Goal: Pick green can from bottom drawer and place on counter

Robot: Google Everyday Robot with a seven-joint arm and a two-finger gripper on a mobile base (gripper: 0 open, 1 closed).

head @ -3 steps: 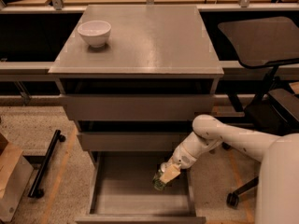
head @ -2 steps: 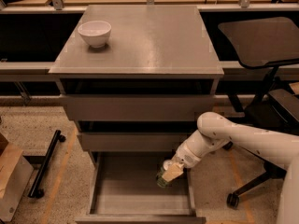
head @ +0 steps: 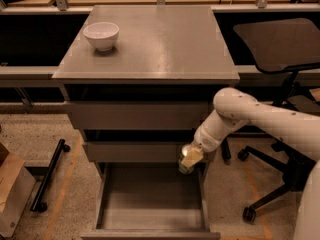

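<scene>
The green can is held in my gripper, its silver top up, above the right rear part of the open bottom drawer. The gripper's pale fingers are shut on the can, in front of the middle drawer's front. My white arm reaches in from the right. The drawer's floor shows nothing else in it. The grey counter lies above, at the top of the cabinet.
A white bowl stands on the counter's back left. An office chair stands to the right of the cabinet. A cardboard box and a black bar on wheels lie on the floor at left.
The gripper has risen with the green can, from low inside the bottom drawer to the height of the middle drawer's front.
</scene>
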